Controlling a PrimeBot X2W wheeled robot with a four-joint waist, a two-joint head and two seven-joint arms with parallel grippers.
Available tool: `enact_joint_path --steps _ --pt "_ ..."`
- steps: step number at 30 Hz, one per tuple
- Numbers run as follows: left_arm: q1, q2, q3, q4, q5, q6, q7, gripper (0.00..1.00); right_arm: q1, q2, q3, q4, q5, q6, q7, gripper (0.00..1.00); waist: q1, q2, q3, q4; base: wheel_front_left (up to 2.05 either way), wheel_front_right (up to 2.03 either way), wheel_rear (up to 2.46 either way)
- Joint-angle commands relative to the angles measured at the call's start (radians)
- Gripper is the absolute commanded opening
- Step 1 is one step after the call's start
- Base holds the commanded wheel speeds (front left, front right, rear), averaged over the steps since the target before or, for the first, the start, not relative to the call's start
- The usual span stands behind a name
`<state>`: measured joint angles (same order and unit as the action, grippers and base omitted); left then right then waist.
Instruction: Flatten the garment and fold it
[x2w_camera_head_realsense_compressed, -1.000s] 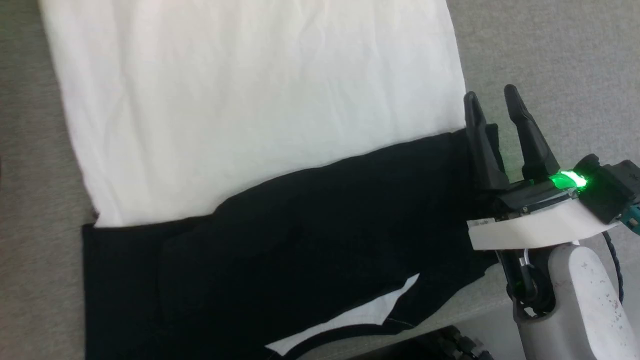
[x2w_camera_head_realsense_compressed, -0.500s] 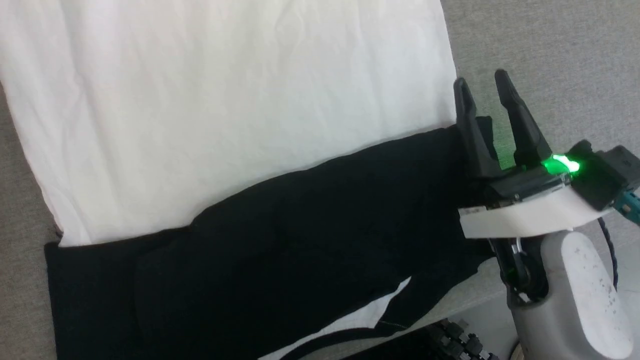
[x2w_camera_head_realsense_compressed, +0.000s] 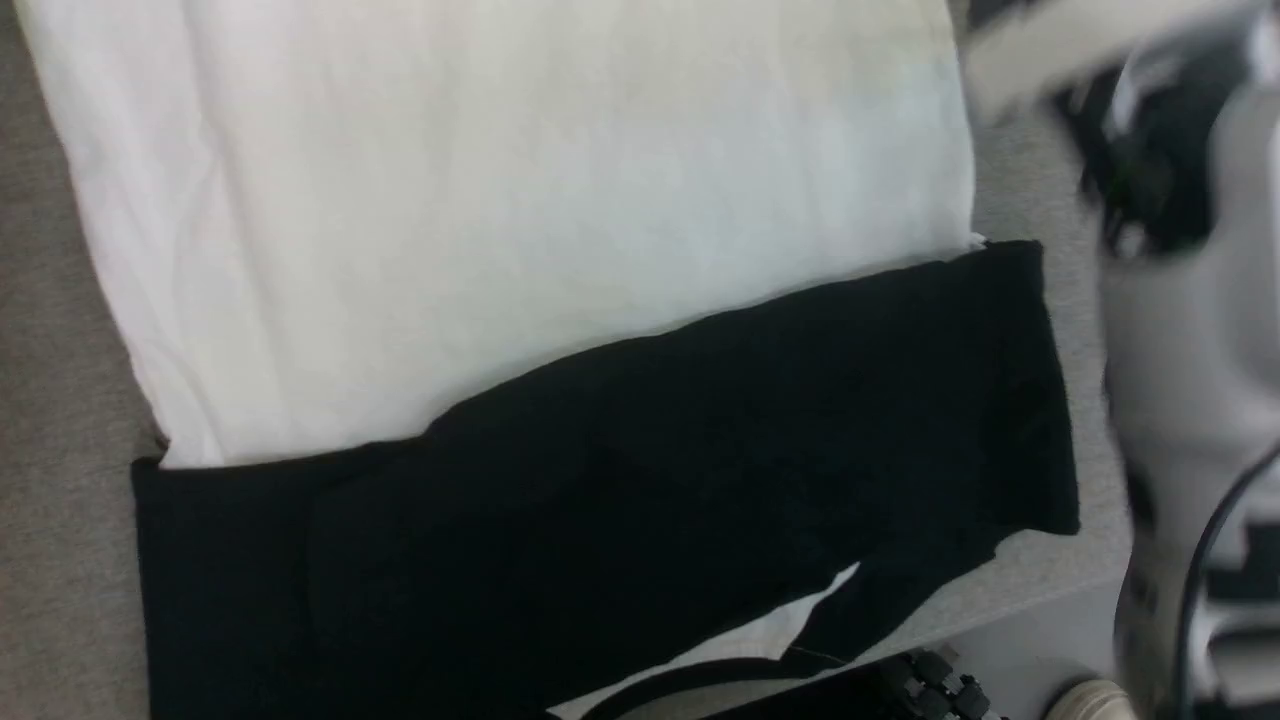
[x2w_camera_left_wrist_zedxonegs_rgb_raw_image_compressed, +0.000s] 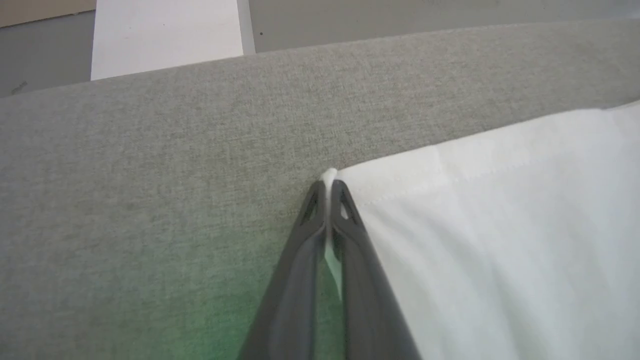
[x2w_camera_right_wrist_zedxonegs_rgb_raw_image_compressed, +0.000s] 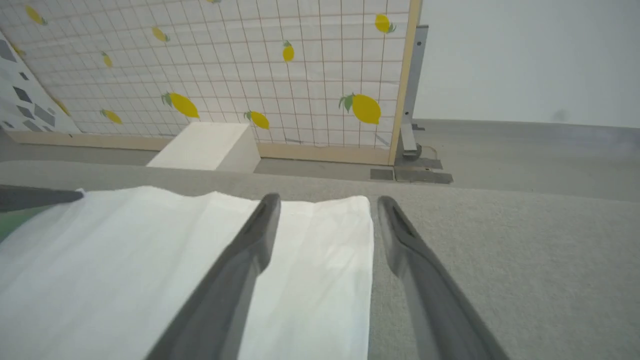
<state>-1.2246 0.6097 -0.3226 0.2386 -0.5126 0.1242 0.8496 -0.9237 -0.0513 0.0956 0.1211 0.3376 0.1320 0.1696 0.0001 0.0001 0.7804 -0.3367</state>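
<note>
Garment (x2w_camera_head_realsense_compressed: 500, 200) lies spread on the grey cloth-covered counter (x2w_camera_left_wrist_zedxonegs_rgb_raw_image_compressed: 150, 175). White body flat with light creases. Black shoulders and sleeves turned in across the near end, with a sliver of white showing under the black. Left fingers (x2w_camera_left_wrist_zedxonegs_rgb_raw_image_compressed: 350, 232) are pinched together on one hem corner, a nub of white cloth poking past the tips; the bite looks shallow. Right fingers (x2w_camera_right_wrist_zedxonegs_rgb_raw_image_compressed: 260, 225) are spread wide with nothing in them, straddling the opposite hem corner: one over the cloth, the other over bare counter just beside the edge. Cannot tell if they touch down. Pale forearm (x2w_camera_head_realsense_compressed: 1180, 350) is blurred at the right of the head view. White box (x2w_camera_right_wrist_zedxonegs_rgb_raw_image_compressed: 210, 145) and lemon-print panel (x2w_camera_right_wrist_zedxonegs_rgb_raw_image_compressed: 300, 75) stand beyond the counter, well apart from the work. Judgement: the step in hand is taking both hem corners, ready to carry the hem over toward the shoulders. To do it well, lower the right tips to the counter at the corner, close on every layer rather than only the top one, and match the left's depth. Then raise both corners level with the hem taut between them, so the fold lands square. Risk: the left's thin pinch slipping under tension.
</note>
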Motion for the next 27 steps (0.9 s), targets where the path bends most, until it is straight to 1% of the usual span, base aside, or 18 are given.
enact_joint_path --steps 1,3,4,7,9,13,17,20,21,22,23,24,25,27 --pt "-0.012 -0.018 -0.011 0.004 0.001 -0.007 -0.007 0.0 -0.08 0.001 -0.022 0.066 0.011 -0.001 0.043 1.0 -0.0001 -0.0001 0.012 0.028 0.0 0.0 0.0" --pt "-0.027 -0.038 -0.018 0.003 -0.004 -0.016 -0.022 0.0 -0.179 0.001 -0.057 0.168 0.012 -0.001 0.092 1.0 -0.0001 -0.0001 0.021 0.052 0.0 0.0 0.0" --pt "-0.05 -0.057 -0.035 0.0 -0.001 -0.036 -0.047 0.0 -0.296 0.001 -0.098 0.328 -0.022 -0.001 0.176 1.0 -0.0001 -0.0001 0.035 0.085 0.0 0.0 0.0" --pt "-0.071 -0.088 -0.049 -0.002 -0.007 -0.053 -0.073 0.0 -0.395 0.001 -0.153 0.468 -0.109 -0.001 0.257 1.0 -0.0001 -0.0001 0.049 0.124 0.0 0.0 0.0" --pt "-0.083 -0.106 -0.056 -0.001 -0.011 -0.063 -0.09 0.0 -0.445 0.001 -0.191 0.536 -0.155 -0.001 0.302 1.0 -0.0001 -0.0001 0.057 0.148 0.0 0.0 0.0" --pt "-0.104 -0.135 -0.08 0.005 -0.013 -0.091 -0.116 0.0 -0.518 0.001 -0.274 0.621 -0.268 -0.001 0.363 1.0 -0.0001 -0.0001 0.07 0.192 0.0 0.0 0.0" --pt "-0.115 -0.16 -0.105 0.017 -0.011 -0.117 -0.144 0.0 -0.566 0.001 -0.355 0.659 -0.369 -0.001 0.409 1.0 -0.0001 -0.0001 0.08 0.225 0.0 0.0 0.0" --pt "-0.122 -0.17 -0.116 0.028 -0.008 -0.128 -0.162 0.0 -0.587 0.001 -0.399 0.673 -0.437 -0.001 0.46 1.0 -0.0001 -0.0001 0.084 0.239 0.0 0.0 0.0" --pt "-0.126 -0.169 -0.123 0.033 -0.002 -0.133 -0.166 0.0 -0.594 0.001 -0.414 0.678 -0.452 -0.001 0.481 0.9 -0.0001 -0.0001 0.086 0.242 0.0 0.0 0.0" --pt "-0.129 -0.168 -0.128 0.038 0.003 -0.137 -0.169 0.0 -0.598 0.001 -0.425 0.681 -0.463 -0.001 0.499 0.71 -0.0001 -0.0001 0.088 0.244 0.0 0.0 0.0" --pt "-0.132 -0.167 -0.131 0.044 0.005 -0.14 -0.172 0.0 -0.601 0.001 -0.432 0.683 -0.482 -0.001 0.522 0.35 -0.0001 -0.0001 0.089 0.244 0.0 0.0 0.0" --pt "-0.133 -0.166 -0.132 0.048 0.005 -0.142 -0.176 0.0 -0.6 0.001 -0.433 0.683 -0.498 -0.001 0.538 0.2 -0.0001 -0.0001 0.09 0.244 0.0 0.0 0.0" --pt "-0.135 -0.165 -0.132 0.054 0.006 -0.144 -0.181 0.0 -0.599 0.001 -0.432 0.679 -0.517 -0.001 0.553 0.0 -0.0001 -0.0001 0.09 0.243 0.0 0.0 0.0" --pt "-0.138 -0.161 -0.131 0.064 0.01 -0.145 -0.198 0.0 -0.595 0.001 -0.429 0.667 -0.536 -0.001 0.566 0.0 -0.0001 -0.0001 0.088 0.24 0.0 0.0 0.0"
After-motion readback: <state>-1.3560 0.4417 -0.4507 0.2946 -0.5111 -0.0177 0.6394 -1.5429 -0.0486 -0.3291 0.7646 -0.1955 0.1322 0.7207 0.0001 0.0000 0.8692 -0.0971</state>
